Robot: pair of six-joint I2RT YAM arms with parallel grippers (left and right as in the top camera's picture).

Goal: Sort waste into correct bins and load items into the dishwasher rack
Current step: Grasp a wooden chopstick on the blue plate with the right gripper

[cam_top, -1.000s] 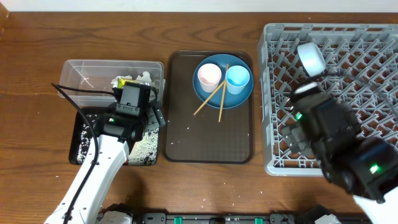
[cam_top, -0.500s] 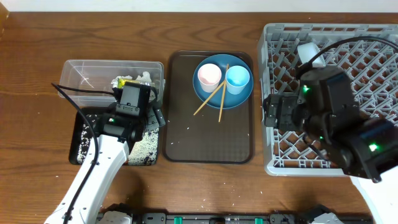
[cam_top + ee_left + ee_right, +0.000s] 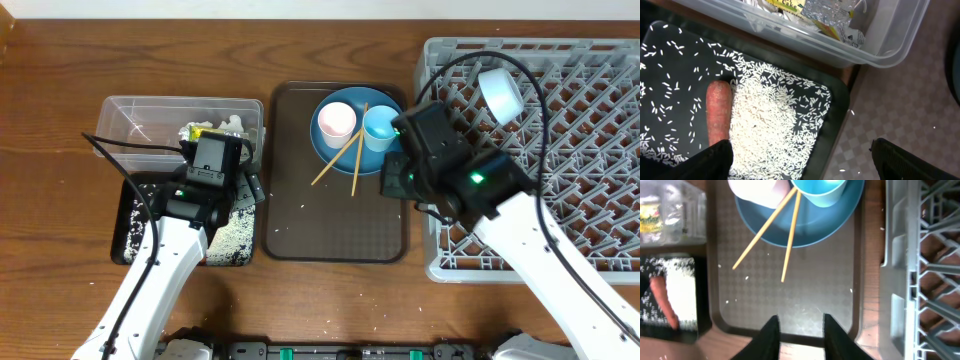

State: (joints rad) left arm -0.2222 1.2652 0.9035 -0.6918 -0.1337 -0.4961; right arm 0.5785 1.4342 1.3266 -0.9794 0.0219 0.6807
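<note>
Overhead, the plate (image 3: pixel 820 227) sits at the far end of the brown tray (image 3: pixel 335 225), with pink cup (image 3: pixel 336 121), blue cup (image 3: pixel 381 125) and chopsticks (image 3: pixel 356 165) on it. Left of the brown tray: the tub (image 3: pixel 130 115) holding wrapper (image 3: pixel 200 131) and tissue (image 3: pixel 232 125), and the black tray (image 3: pixel 690 65) with carrot (image 3: pixel 719 112) and rice (image 3: pixel 775 125). Right of it is the rack (image 3: pixel 590 150), bowl (image 3: pixel 499 93) inside. Dark wood table (image 3: pixel 60 80), pale wall (image 3: pixel 200 8) beyond. The left gripper (image 3: pixel 801 147) gapes wide over the black tray, empty. Big change: the right gripper (image 3: pixel 800 320) has swung off the rack to the brown tray's right side, jaws pinched in from wide, a gap left, nothing held.
</note>
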